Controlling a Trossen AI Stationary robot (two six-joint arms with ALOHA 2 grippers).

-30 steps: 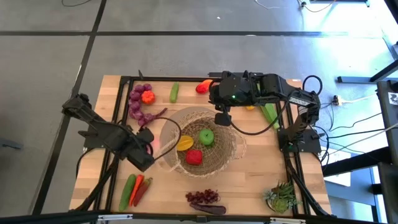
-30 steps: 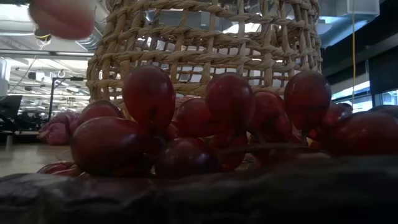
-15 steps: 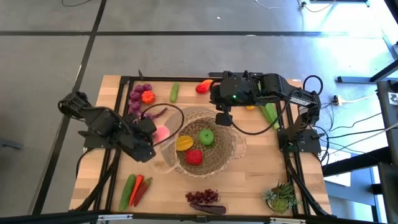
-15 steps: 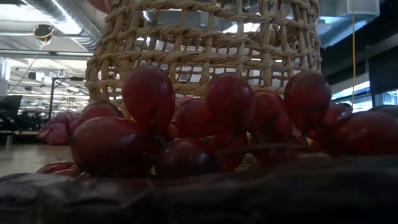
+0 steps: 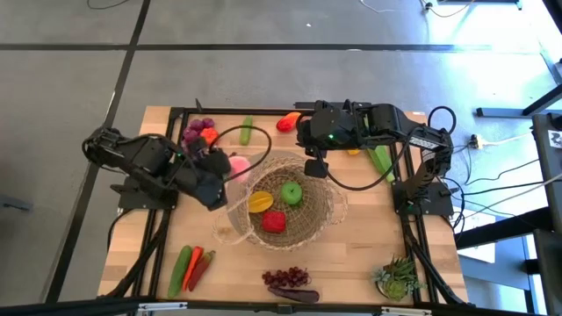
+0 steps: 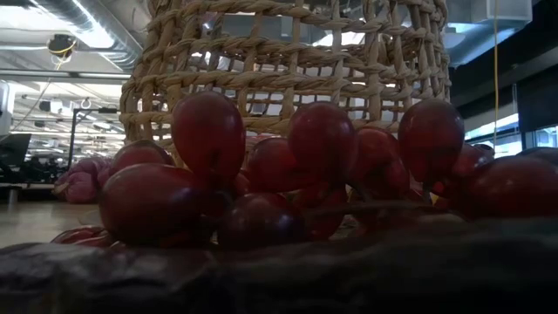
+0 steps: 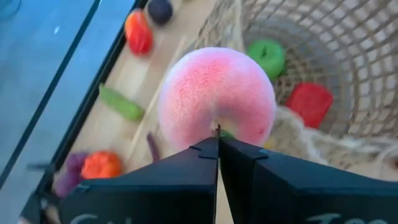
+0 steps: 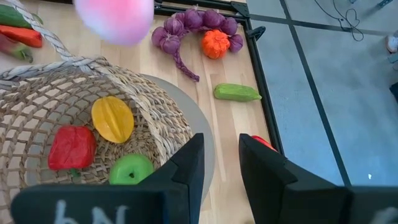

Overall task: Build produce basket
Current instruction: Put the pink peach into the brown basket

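Observation:
The woven basket stands mid-table and holds a yellow star fruit, a green apple and a red pepper. My left gripper is shut on a pink round fruit over the basket's left rim; the fruit also shows in the right wrist view. My right gripper hangs over the basket's far rim, fingers apart, with only table showing between them. In the low view dark red grapes lie in front of the basket's wall. My left gripper has its two shut fingertips on the near side of the pink fruit, at a small dark spot there. What lies between the tips is hidden by the fingers. They slant down from the table's left. The fruit is lifted clear of table and basket.
Loose produce lies around: purple bulbs and an orange piece, a cucumber and a red pepper at the far edge, chillies and grapes at the near edge. A spiky potted plant stands near right.
My left gripper has risen and gone toward the table's far edge and a little to the right, rolling as it went, and carried the pink fruit from beside the basket's near left to above its left rim. The fruit has left the low view upward.

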